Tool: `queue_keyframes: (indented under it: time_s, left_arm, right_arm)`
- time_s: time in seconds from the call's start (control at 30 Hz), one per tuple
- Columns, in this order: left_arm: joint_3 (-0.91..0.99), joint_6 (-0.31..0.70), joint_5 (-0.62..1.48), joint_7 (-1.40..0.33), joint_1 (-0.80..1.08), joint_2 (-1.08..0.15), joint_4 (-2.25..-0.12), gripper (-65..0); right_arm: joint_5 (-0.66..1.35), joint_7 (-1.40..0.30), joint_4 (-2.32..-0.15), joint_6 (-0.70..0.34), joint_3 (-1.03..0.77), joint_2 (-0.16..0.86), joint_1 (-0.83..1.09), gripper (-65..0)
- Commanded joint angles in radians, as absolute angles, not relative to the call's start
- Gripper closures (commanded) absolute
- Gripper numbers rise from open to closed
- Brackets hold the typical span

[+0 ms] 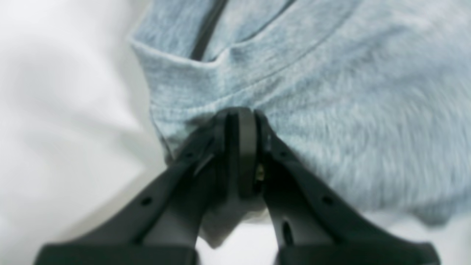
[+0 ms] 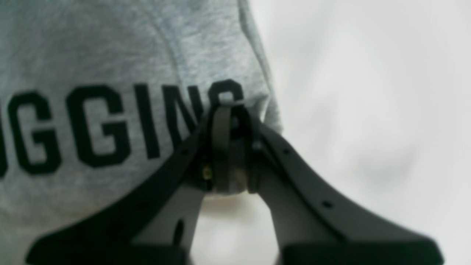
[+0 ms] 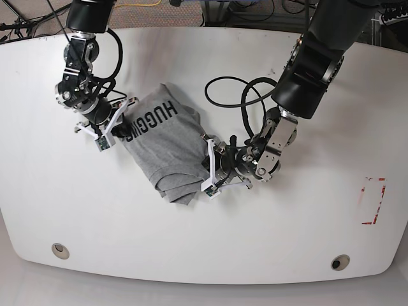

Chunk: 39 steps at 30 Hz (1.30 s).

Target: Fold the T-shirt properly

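The crumpled heather-grey cotton T-shirt point(image 3: 162, 137) with black block lettering lies on the white worktop point(image 3: 287, 242). The left claw point(image 1: 241, 117) pinches its hemmed edge; the right claw point(image 2: 230, 106) is clamped on the lettered edge.

Grey T-shirt point(image 3: 162, 143), black lettering up, lying bunched and partly folded, skewed on white table.

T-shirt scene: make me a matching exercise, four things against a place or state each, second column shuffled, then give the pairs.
Things:
1. left tool
2. right tool
3. T-shirt
4. red markings

Places or states:
A. crumpled on the white table, between both arms
B. shut on a hemmed grey edge, no print nearby
C. near the table's edge, far from the cloth
D. shut on the fabric beside the black lettering

Pairs: 1-B, 2-D, 3-A, 4-C
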<state>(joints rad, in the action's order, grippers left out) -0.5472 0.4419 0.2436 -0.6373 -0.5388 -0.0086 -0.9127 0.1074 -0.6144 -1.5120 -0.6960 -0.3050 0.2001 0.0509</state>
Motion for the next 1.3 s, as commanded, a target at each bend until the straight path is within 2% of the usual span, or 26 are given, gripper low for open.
queue_keyframes:
  time_s: [0.0, 0.23, 0.5, 0.7, 0.97, 1.03, 1.1, 1.17, 1.27]
  left_arm:
    - [-0.558, 0.427, 0.228, -0.644, -0.588, -0.002, -0.920, -3.1]
    - [-0.559, 0.427, 0.225, -0.644, -0.615, -0.002, -0.924, -3.1]
    - [-0.555, 0.427, 0.226, -0.644, -0.644, -0.004, -0.949, -3.1]
    - [-0.553, 0.427, 0.228, -0.671, -0.645, -0.041, -1.092, -3.1]
    - [-0.476, 0.424, 0.225, -0.740, -0.582, -0.058, -1.310, -3.3]
    - [-0.437, 0.423, 0.222, -0.740, -0.552, -0.053, -1.354, -5.8]
    - [-0.398, 0.415, 0.222, -0.737, -0.513, -0.053, -1.397, -11.5]
    - [-0.367, 0.364, 0.222, -0.736, -0.460, -0.051, -1.442, -21.5]
    - [-0.366, 0.280, 0.222, -0.720, -0.401, -0.051, -1.488, -33.1]
  right_arm:
    - [0.101, -0.644, -1.572, -0.698, -0.308, 0.174, 0.068, -6.2]
    - [0.097, -0.679, -1.659, -0.698, -0.291, 0.068, 0.120, -6.2]
    - [0.097, -0.680, -1.667, -0.698, -0.180, 0.041, 0.156, -6.2]
    - [0.097, -0.680, -1.698, -0.698, -0.073, 0.018, 0.159, -6.0]
    - [0.101, -0.723, -1.810, -0.698, -0.139, 0.045, 0.151, -6.3]
    - [0.108, -0.750, -1.834, -0.698, -0.153, 0.068, 0.147, -6.3]
    - [0.110, -0.774, -1.865, -0.698, -0.163, 0.090, 0.134, -6.3]
    - [0.110, -0.803, -1.894, -0.698, -0.193, 0.111, 0.117, -6.3]
    - [0.110, -0.835, -1.911, -0.698, -0.262, 0.120, 0.102, -6.3]
